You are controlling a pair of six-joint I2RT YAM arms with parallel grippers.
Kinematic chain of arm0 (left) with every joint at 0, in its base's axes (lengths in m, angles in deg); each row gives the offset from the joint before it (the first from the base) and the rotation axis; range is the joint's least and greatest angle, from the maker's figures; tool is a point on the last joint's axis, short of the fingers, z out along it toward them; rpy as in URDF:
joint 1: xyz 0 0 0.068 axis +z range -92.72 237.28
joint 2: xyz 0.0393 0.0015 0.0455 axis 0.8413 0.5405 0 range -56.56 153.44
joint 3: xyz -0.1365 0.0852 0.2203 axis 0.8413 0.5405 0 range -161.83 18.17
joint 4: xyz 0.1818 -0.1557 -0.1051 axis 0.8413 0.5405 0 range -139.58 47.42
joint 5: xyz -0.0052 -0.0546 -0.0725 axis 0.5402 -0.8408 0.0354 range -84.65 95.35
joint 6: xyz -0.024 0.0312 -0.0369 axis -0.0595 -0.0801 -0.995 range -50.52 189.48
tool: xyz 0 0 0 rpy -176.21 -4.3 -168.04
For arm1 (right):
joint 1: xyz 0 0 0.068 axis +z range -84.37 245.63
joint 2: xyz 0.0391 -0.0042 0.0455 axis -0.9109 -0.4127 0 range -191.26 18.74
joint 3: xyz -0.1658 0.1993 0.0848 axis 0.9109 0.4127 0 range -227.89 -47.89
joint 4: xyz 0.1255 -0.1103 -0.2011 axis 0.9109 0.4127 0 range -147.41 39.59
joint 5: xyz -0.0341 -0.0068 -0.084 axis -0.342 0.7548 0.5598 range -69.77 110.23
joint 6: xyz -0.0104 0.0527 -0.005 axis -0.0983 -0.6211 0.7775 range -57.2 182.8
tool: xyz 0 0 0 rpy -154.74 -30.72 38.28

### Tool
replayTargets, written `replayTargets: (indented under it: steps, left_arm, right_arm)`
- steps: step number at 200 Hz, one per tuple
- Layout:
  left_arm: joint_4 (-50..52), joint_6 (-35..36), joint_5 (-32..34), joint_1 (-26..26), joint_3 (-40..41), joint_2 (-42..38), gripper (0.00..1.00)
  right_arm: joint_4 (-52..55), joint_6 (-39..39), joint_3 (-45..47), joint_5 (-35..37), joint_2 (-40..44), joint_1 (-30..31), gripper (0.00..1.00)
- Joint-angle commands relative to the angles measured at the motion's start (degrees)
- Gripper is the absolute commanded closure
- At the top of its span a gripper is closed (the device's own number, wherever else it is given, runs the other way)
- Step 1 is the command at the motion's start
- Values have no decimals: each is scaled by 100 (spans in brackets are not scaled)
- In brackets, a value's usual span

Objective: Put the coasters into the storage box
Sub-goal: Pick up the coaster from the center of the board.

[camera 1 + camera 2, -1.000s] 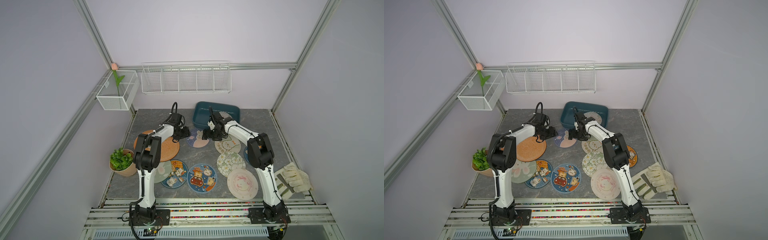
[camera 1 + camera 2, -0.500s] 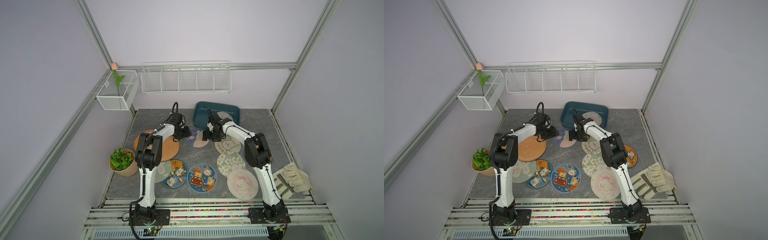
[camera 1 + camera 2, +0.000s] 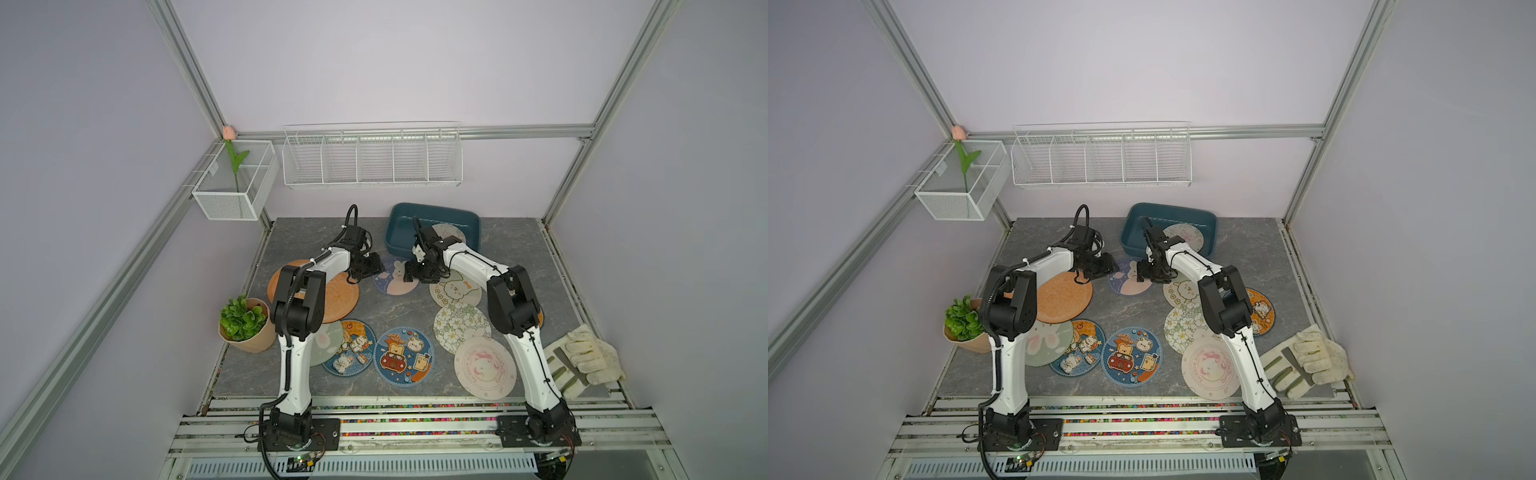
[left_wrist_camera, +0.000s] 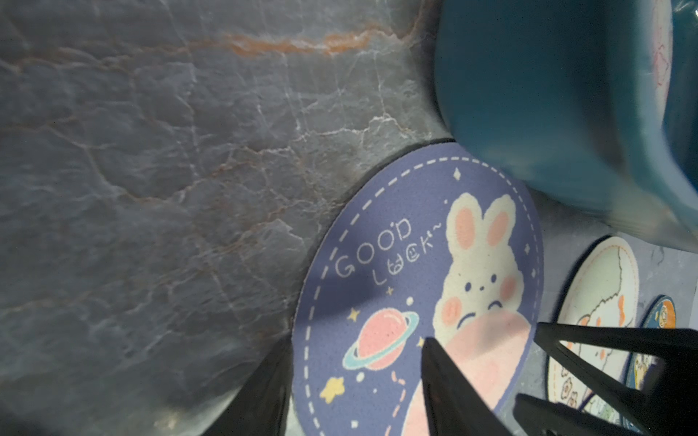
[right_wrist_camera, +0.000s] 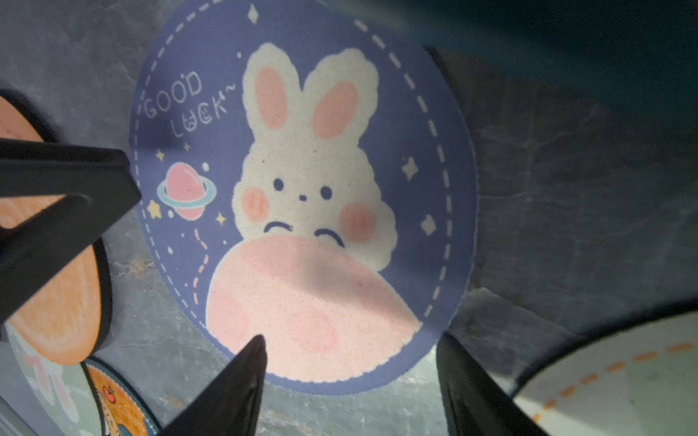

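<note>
A purple bunny coaster (image 3: 395,277) (image 4: 408,264) (image 5: 309,181) lies flat on the table just in front of the teal storage box (image 3: 432,209) (image 4: 528,94). A cream coaster (image 3: 451,233) lies inside the box. My left gripper (image 3: 376,266) (image 4: 351,385) is open at the bunny coaster's left edge, one finger on the table and one over the print. At the coaster's right side my right gripper (image 3: 410,275) (image 5: 351,377) is open, its rim between the fingers. Several more coasters lie in front, among them a big orange one (image 3: 332,299) and a blue car one (image 3: 403,357).
A potted plant (image 3: 245,324) stands at the table's left edge. White work gloves (image 3: 586,359) lie at the front right. Wire baskets (image 3: 372,158) hang on the back wall. A sheep coaster (image 3: 455,289) lies under the right forearm.
My right gripper has moved down only slightly at the bunny coaster. Both pairs of jaws have narrowed. The left arm has barely moved.
</note>
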Motion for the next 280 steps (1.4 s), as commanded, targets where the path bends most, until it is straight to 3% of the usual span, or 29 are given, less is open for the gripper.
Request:
replayTargets:
  steps: [1, 62, 117, 136, 219, 280]
  left_arm:
    - [212, 48, -135, -97, 123, 105, 45]
    - [216, 39, -158, -173, 126, 92, 46]
    - [176, 5, -134, -191, 239, -6, 47]
    - [84, -71, -120, -180, 378, -137, 45]
    - [-522, -479, -408, 132, 1396, -1112, 22]
    - [-816, -661, -603, 132, 1868, -1537, 18]
  right_arm:
    - [59, -80, -30, -125, -263, 83, 29]
    - [20, -116, -55, -160, -311, 131, 41]
    - [-2, -79, -38, -116, -212, 149, 86]
    - [10, -32, 11, -99, -82, 158, 93]
    - [213, 235, 409, -373, 1317, 144, 93]
    - [336, 182, -227, -441, 1652, -41, 93]
